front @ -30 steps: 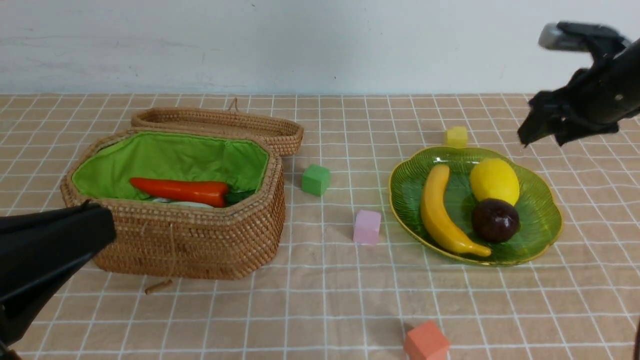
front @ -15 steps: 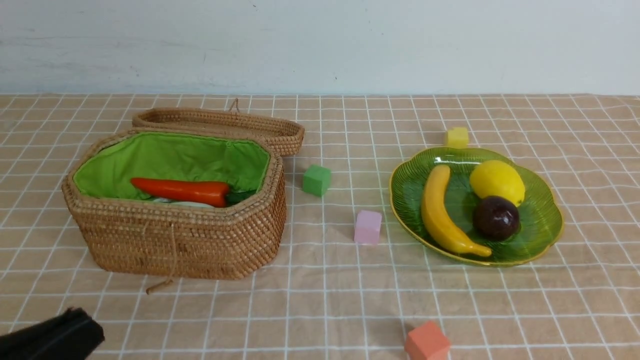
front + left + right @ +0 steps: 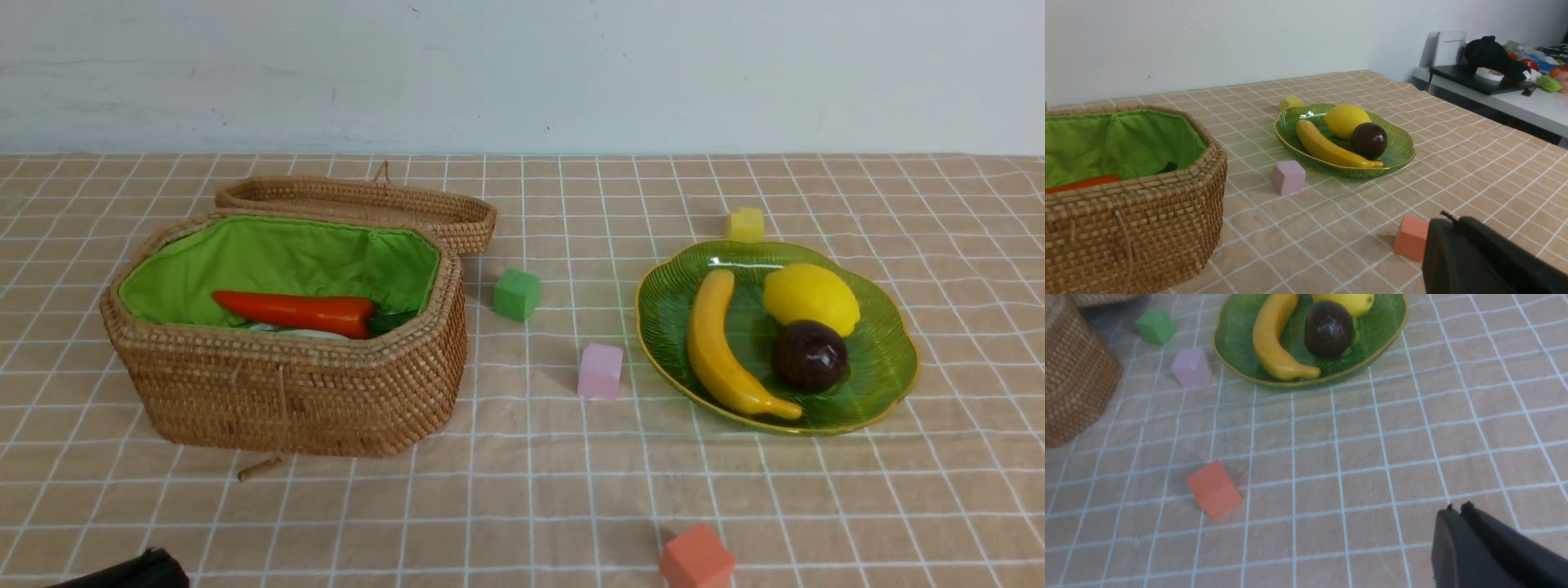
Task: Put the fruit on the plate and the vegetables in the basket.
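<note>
Front view shows the plate (image 3: pixel 886 371) with all 3 fruits on it, the banana (image 3: pixel 718 347), the lemon (image 3: pixel 811 298) and the dark round fruit (image 3: pixel 809 356), and the basket (image 3: pixel 286 392) holds the red chili pepper with something pale under it, though I cannot see every vegetable inside. The left gripper (image 3: pixel 1447 232) and the right gripper (image 3: pixel 1455 516) both have their jaws pressed together with nothing in them, raised above the table and well away from the food. The sorting looks done to me, so the best thing is to keep both arms back and not bump the orange cube (image 3: pixel 695 562).
</note>
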